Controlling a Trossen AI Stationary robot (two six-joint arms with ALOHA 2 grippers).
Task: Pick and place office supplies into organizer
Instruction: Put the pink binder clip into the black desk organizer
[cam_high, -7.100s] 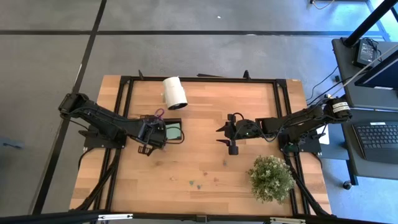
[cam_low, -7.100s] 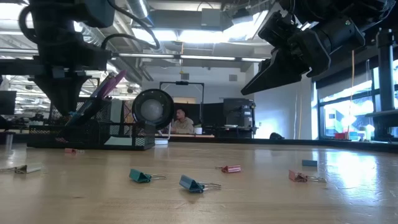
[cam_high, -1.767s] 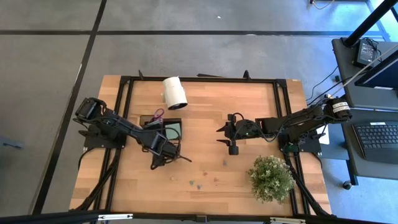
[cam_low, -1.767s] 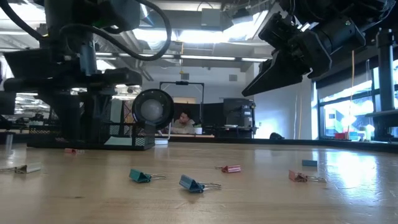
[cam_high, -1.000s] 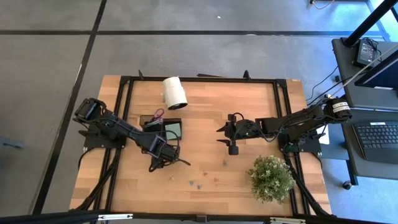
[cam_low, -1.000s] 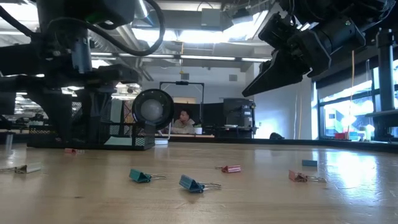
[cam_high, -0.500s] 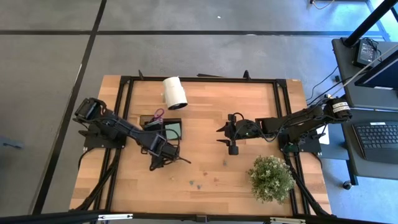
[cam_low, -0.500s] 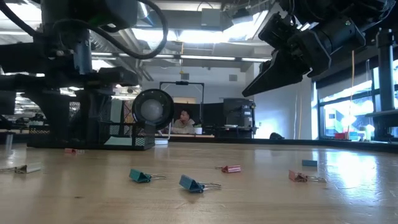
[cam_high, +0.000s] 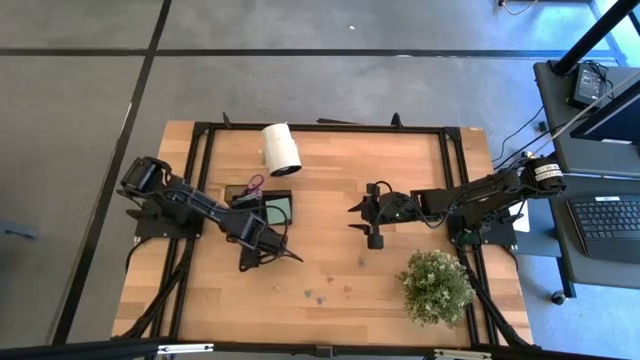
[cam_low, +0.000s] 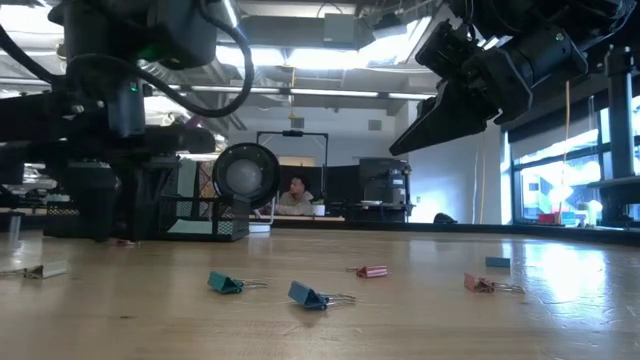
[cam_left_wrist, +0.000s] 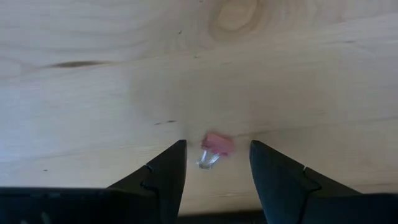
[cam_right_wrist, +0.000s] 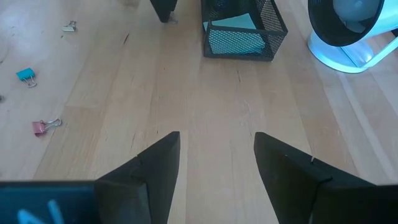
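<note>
My left gripper (cam_high: 265, 260) points down at the wood table just in front of the organizer (cam_high: 270, 207), a black mesh tray holding a green sticky-note pad (cam_right_wrist: 234, 22) and purple-handled scissors (cam_high: 255, 183). Its open fingers stand on either side of a small pink clip (cam_left_wrist: 216, 144) lying flat on the table; I see no touch. My right gripper (cam_high: 366, 216) hangs open above the table's middle right, nothing between its fingers (cam_right_wrist: 216, 134). More clips lie loose toward the near edge: teal (cam_low: 225, 283), blue (cam_low: 310, 295), pink (cam_low: 371, 271).
A white cylinder stands on a round base behind the organizer. A bushy potted plant (cam_high: 436, 285) stands at the near right. Another pink clip (cam_low: 480, 284) and a silver clip (cam_low: 40, 270) lie on the table. Bare wood stretches between the two grippers.
My left gripper has sunk a little toward the table over the pink clip, fingers still apart. The clip has stayed where it was.
</note>
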